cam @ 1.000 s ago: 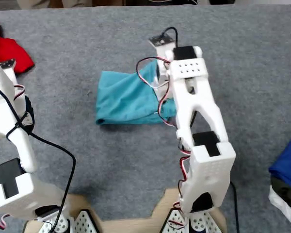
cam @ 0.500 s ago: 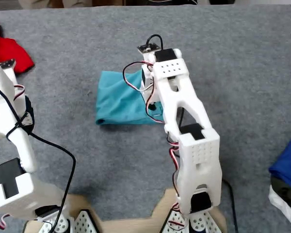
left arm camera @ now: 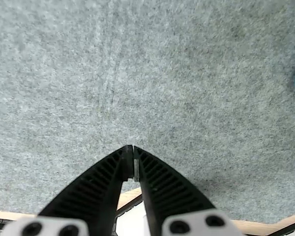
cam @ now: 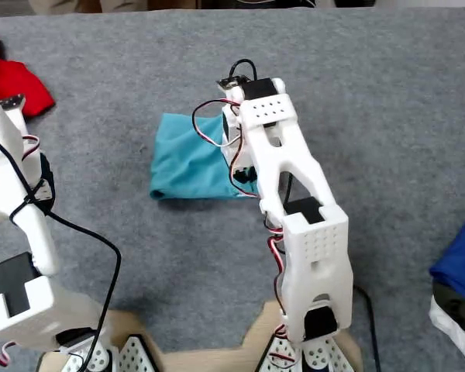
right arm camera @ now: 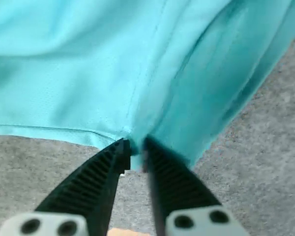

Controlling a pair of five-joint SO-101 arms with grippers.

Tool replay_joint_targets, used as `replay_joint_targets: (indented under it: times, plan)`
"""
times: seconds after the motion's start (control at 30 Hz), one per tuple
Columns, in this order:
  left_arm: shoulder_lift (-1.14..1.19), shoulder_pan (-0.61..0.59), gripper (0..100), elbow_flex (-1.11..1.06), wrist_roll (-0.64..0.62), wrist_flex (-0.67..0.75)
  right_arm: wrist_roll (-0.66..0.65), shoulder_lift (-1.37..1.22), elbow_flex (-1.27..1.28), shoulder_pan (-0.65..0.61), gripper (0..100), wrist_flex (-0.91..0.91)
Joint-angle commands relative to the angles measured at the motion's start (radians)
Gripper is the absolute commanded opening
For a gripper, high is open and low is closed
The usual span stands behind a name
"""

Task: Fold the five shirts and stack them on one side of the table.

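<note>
A teal shirt (cam: pixel 187 159) lies partly folded at the middle of the grey mat (cam: pixel 387 116). In the right wrist view my right gripper (right arm camera: pixel 135 150) is shut on a bunched edge of the teal shirt (right arm camera: pixel 137 64), just above the mat. The right arm (cam: pixel 275 147) stretches over the shirt's right part and hides it. A crumpled red shirt (cam: pixel 12 81) sits at the far left edge. My left gripper (left arm camera: pixel 133 158) is shut with nothing in it, over bare mat near the table's front edge; the left arm (cam: pixel 15 201) stands at the left.
A stack of folded shirts, blue (cam: pixel 459 267) on top with dark and white layers (cam: pixel 453 322) below, sits at the right edge. Bare mat lies in front of and behind the teal shirt. The wooden table edge (cam: pixel 186 358) shows at the front.
My right arm has swung left, and its gripper has closed on the teal shirt's edge. The left arm has kept still.
</note>
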State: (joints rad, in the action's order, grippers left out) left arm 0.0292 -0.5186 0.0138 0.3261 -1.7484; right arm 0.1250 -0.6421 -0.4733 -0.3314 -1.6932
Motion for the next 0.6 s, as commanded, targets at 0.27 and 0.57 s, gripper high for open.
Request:
replay_joint_targets:
  times: [0.27,0.57]
  plan:
    - [-0.051,-0.011,2,0.003,0.009,-0.009,0.006,0.005,-0.107,0.047,3.1,-0.029]
    - [-0.051,-0.006,2,0.003,0.009,-0.009,0.006,0.005,-0.179,0.087,3.1,-0.081]
